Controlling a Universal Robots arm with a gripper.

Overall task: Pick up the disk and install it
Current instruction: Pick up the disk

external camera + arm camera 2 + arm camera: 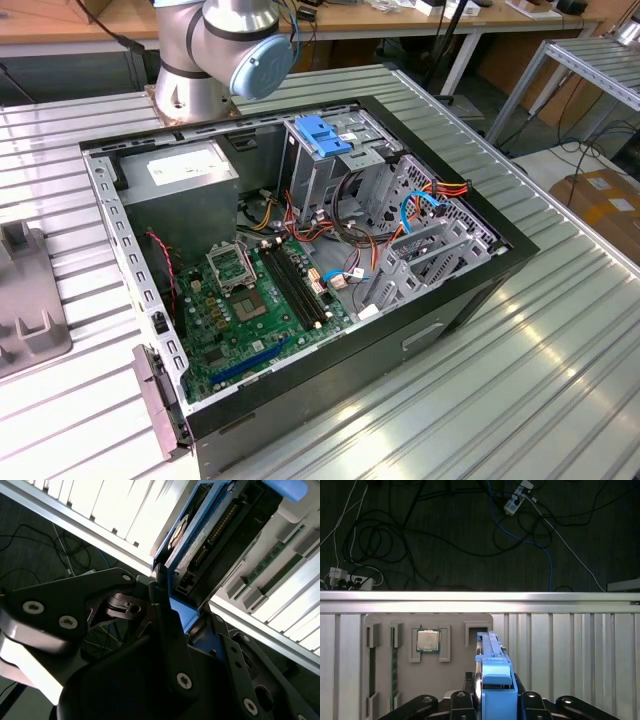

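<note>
Exterior view: open PC case (450, 300), black sheet metal, lies on its side on the ribbed aluminium surface (560, 380). Inside are a green motherboard (250, 310), a grey PSU box (185, 180), and a perforated metal drive cage (320, 170) w/ a blue plastic bracket (322, 133) on top. Orange, red and blue cables (420, 205) crowd the bays beside the cage. Arm base (235, 45) is behind the case. Grey moulded tray (25, 300) sits at the exterior view's left edge.

First wrist view: the disk (492, 660) is seen edge-on, clamped in the tool (495, 702), w/ black fingers tight on both sides. Its long axis runs straight away from the tool. Blue carrier end faces the cam. Behind it the tray (455, 680) holds a square CPU (428, 641) and green RAM sticks (372, 672) in slots. Past the surface's rim is dark floor (445, 540) w/ loose cables.

Second wrist view: disk's connector end shows, w/ a dark body, a connector pin row and a blue rail along the long edge. One black finger (167, 625) presses on the rail. Disk points diagonally out from the tool, held in the air w/ tray slots and ribbed surface behind it.
</note>
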